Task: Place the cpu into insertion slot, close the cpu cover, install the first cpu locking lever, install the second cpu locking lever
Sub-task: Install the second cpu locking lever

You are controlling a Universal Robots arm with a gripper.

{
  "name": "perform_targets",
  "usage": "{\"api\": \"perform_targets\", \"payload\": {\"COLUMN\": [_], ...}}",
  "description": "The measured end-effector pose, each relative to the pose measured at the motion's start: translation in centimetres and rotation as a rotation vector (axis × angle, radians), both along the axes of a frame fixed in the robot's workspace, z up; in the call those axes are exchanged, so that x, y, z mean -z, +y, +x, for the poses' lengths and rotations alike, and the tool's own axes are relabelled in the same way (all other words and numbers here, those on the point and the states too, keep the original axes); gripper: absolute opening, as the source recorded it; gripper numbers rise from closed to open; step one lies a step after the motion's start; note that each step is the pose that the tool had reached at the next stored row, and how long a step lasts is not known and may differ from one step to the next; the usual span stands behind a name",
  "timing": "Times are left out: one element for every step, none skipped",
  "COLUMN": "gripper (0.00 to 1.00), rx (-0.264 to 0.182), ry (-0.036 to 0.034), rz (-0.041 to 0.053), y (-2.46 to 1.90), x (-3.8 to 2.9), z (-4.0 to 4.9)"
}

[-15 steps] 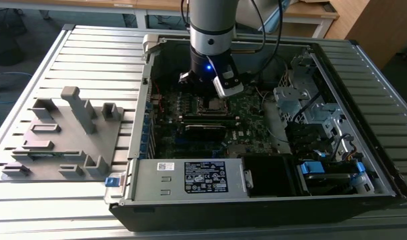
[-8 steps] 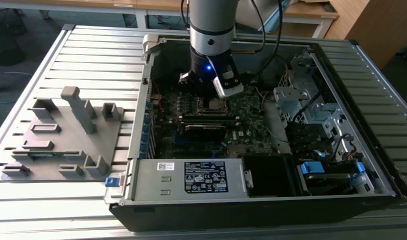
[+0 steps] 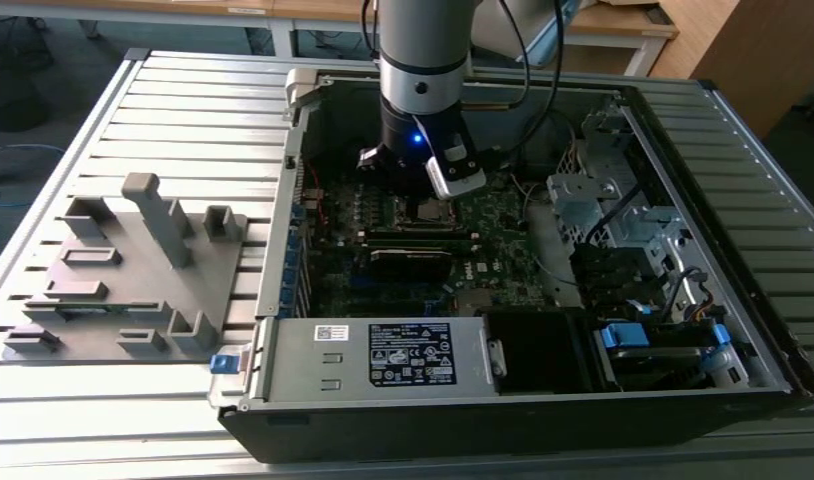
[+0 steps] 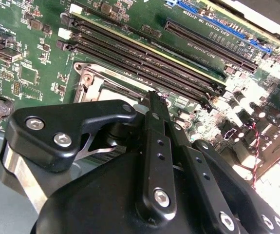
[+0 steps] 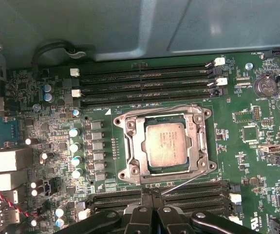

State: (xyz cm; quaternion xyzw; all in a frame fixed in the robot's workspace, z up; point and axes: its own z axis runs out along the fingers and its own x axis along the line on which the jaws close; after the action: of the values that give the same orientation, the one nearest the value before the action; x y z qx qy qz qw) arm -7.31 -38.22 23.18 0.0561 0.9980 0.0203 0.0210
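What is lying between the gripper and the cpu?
In the first wrist view, the near edge of the metal cpu cover lies between the gripper and the cpu.

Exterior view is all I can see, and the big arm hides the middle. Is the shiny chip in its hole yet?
Observer: Yes. In the first wrist view the cpu lies flat in the insertion slot.
Operator: Is the metal frame down?
Observer: It looks down: the cpu cover lies flat around the chip.
Operator: Where's the gripper?
Observer: The gripper is beside the cover, by a thin wire lever that slants out from it.
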Motion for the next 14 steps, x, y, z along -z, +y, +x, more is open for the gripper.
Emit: {"api": "perform_targets", "payload": {"gripper": [0.10,0.10,0.10,0.10,0.10,0.10,0.10,0.10,0.10,0.10,0.10,0.10,0.10,0.10], "rx": [0.000,0.000,0.000,0.000,0.000,0.000,0.000,0.000,0.000,0.000,0.000,0.000,0.000,0.000], "ry": [0.0000,-0.0001,-0.0001,-0.0004,-0.0003,-0.0002,-0.0002,-0.0002,-0.0001,0.0000,0.0000,-0.0001,-0.0001,-0.0002], "rz": [0.0000,0.0003,0.0002,0.0006,0.0006,0.0003,0.0003,0.0003,0.0002,0.0000,0.0000,0.0001,0.0003,0.0003], "y": [0.00,0.00,0.00,0.01,0.01,0.01,0.00,0.00,0.00,0.00,0.00,0.00,0.00,0.01], "x": [0.00,0.02,0.03,0.07,0.12,0.16,0.21,0.27,0.30,0.31,0.31,0.32,0.34,0.36], "z": [0.00,0.00,0.00,0.00,0.00,0.00,-0.01,-0.01,-0.02,-0.02,-0.02,-0.02,-0.02,-0.02]}}
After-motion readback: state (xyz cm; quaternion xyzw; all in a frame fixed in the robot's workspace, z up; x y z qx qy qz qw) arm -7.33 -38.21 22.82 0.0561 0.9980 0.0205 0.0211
